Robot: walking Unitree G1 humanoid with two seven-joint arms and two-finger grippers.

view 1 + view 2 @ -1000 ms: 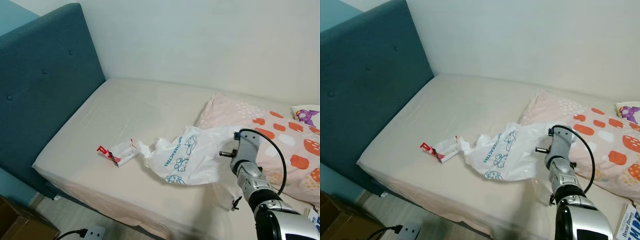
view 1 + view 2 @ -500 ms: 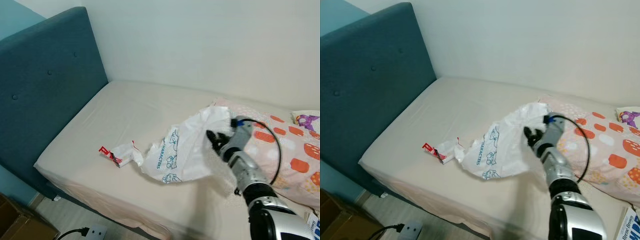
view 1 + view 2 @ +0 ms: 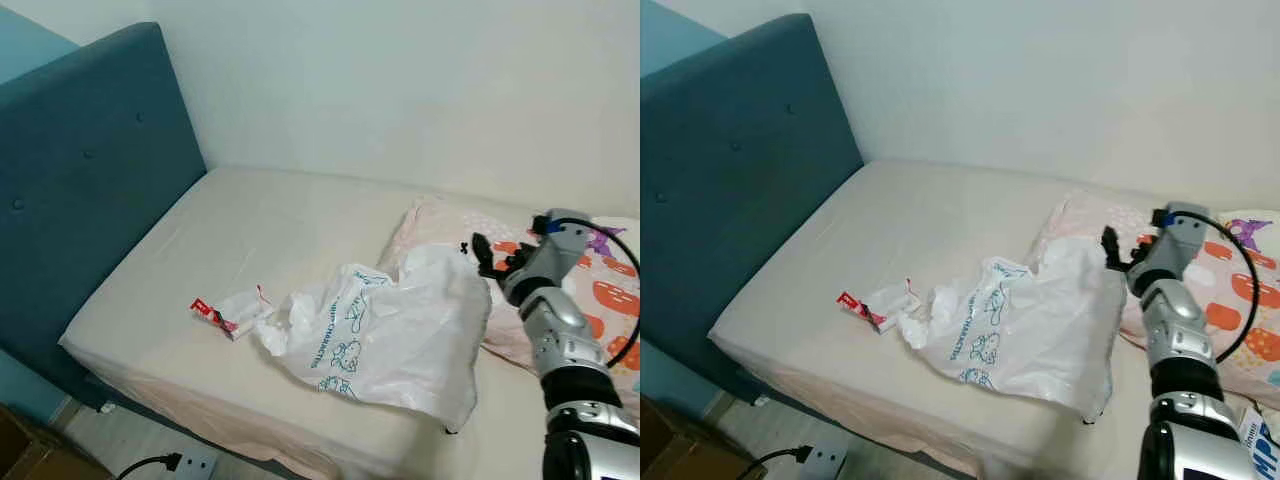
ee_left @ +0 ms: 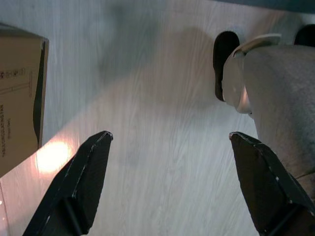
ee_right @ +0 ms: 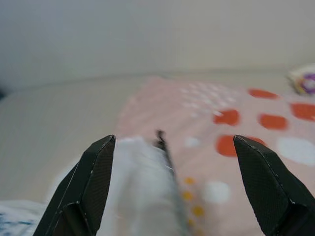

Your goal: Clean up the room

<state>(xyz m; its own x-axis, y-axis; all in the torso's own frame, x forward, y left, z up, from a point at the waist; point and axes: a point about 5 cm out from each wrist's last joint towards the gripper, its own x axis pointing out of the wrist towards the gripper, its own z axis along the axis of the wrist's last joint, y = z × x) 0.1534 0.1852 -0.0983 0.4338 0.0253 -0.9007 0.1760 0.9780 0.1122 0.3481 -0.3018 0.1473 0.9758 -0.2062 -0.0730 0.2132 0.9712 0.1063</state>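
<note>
Two bits of litter on the bed (image 3: pixel 250 230): white plastic bag (image 3: pixel 385 335) spread mid-mattress, its raised edge just beside the right tool (image 3: pixel 492 258), and a small red-and-white wrapper (image 3: pixel 228 310) just beside the bag's far end, toward the headboard (image 3: pixel 80 180). Step looks like bag spreading, just let go. Right tool is spread wide, empty; wrist view shows the bag's edge between its fingers (image 5: pixel 86 184). Right arm is extended forward over the spotted pillow (image 3: pixel 590 300), tool level, pointing across toward the bag. Next move likely: draw away from the bag, leaving it on the bed. Left tool (image 4: pixel 167 182) released, hanging over the wood floor (image 4: pixel 147 98) near a cardboard box (image 4: pixel 19 98).
</note>
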